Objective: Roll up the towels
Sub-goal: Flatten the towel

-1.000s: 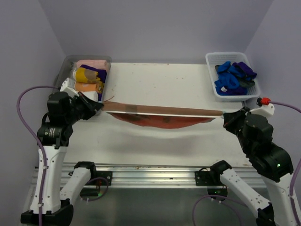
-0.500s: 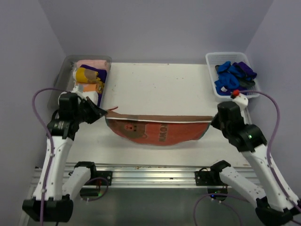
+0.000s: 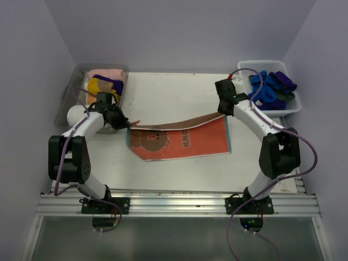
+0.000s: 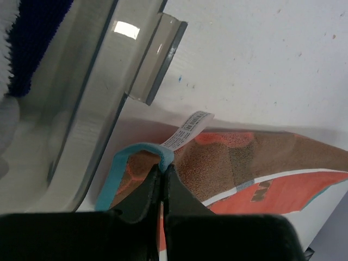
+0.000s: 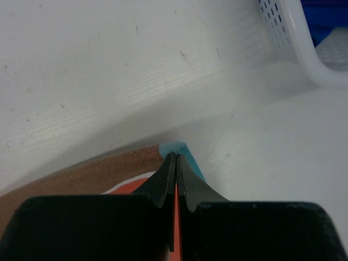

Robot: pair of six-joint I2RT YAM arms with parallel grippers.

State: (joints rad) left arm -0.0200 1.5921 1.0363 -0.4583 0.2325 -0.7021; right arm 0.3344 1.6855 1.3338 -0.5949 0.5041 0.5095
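A rust-orange towel with a bear face, brown lettering and a brown strip along its far edge lies spread on the white table. My left gripper is shut on its far left corner, at the teal binding beside the white label. My right gripper is shut on the far right corner, pinching the teal edge. The far edge hangs slightly lifted between the two grippers. In the left wrist view the towel runs off to the right from my gripper. In the right wrist view the brown strip leads left.
A clear grey tray at the far left holds rolled towels: pink, mustard yellow, orange. Its wall stands close to my left gripper. A white slotted basket at the far right holds blue and purple towels.
Both arms have come down toward the table. The towel, earlier stretched taut in the air, now lies face up on the table.
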